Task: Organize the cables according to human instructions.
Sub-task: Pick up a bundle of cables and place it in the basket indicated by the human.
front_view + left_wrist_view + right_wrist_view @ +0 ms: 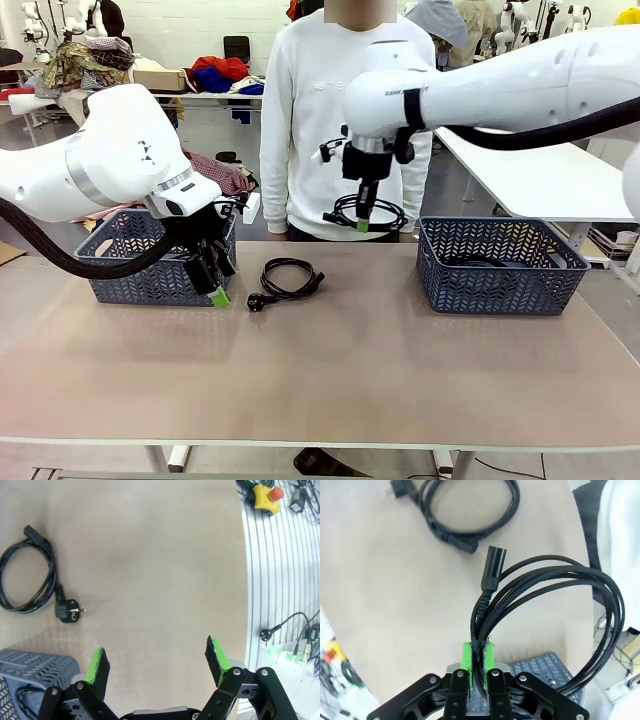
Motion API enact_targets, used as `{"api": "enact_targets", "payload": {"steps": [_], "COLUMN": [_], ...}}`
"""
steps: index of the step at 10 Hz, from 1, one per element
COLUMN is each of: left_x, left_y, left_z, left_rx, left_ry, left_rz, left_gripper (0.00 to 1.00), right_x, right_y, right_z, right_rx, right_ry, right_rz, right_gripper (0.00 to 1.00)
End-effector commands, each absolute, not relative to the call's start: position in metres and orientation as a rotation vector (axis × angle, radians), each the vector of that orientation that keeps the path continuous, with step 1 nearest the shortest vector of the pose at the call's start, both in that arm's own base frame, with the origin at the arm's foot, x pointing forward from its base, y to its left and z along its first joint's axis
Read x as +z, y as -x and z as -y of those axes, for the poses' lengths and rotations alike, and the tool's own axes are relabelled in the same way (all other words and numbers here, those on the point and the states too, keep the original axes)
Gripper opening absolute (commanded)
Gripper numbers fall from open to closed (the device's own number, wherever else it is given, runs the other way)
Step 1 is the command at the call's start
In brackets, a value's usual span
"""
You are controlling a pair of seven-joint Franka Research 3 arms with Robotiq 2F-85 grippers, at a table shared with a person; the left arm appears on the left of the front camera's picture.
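Beige tabletop (330,370) carries two perforated blue-grey baskets, one toward each end; a person (330,110) in a white sweatshirt stands at the far edge between them.

Right gripper (362,224): jaws clamped narrow on the braided cord (372,210); the right wrist view shows the green pads pinching several strands of the coil together, with one connector standing free above; the coil hangs in the air in front of the person, clear of the table and between the two baskets.

Left gripper (219,291): jaws spread wide, nothing between the pads; it hangs low just in front of the left basket (120,285).

Loose cord (290,274): coiled flat on the table near the left gripper, its round plug toward the robot's side; untouched.

Stowed items: a thin black cord (20,695) lies inside the left basket; a dark coil (478,262) in the right basket (500,285) appears to be another cord.

Progress, as judged: two cords seem sorted; the braided cord awaits placement; the loose cord has not yet been picked up; roughly half remains.
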State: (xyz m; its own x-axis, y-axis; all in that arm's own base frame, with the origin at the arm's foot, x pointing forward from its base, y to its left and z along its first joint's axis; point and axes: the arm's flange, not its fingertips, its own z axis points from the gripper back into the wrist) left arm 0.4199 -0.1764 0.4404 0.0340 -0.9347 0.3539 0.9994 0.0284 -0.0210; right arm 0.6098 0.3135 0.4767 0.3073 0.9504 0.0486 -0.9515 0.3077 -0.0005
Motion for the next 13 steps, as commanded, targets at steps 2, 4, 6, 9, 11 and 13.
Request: {"api": "enact_targets", "payload": {"steps": [2, 4, 6, 9, 11, 13], "left_x": [0.441, 0.441, 0.441, 0.441, 0.441, 0.441], "left_y": [-0.420, -0.420, -0.420, -0.420, -0.420, -0.420], "left_z": [0.176, 0.176, 0.176, 0.176, 0.176, 0.176], "left_rx": [-1.518, -1.518, -1.518, -1.518, -1.518, -1.518], "left_ry": [0.293, 0.293, 0.293, 0.293, 0.293, 0.293], "left_rz": [0.273, 0.273, 0.273, 0.273, 0.273, 0.273], "left_gripper": [1.00, 1.00, 1.00, 1.00, 1.00, 1.00], "right_x": [0.491, 0.491, 0.496, 0.496, 0.496, 0.489], "right_y": [-0.601, -0.606, -0.616, -0.616, -0.616, -0.619], "right_z": [-0.262, -0.238, -0.248, -0.248, -0.248, -0.235], "right_rx": [1.410, 1.446, 1.419, 1.419, 1.419, 1.411], "right_ry": [-0.043, -0.028, -0.017, -0.017, -0.017, -0.004], "right_rz": [0.026, 0.010, 0.006, 0.006, 0.006, 0.011], "right_gripper": [0.00, 0.00, 0.00, 0.00, 0.00, 0.11]}}
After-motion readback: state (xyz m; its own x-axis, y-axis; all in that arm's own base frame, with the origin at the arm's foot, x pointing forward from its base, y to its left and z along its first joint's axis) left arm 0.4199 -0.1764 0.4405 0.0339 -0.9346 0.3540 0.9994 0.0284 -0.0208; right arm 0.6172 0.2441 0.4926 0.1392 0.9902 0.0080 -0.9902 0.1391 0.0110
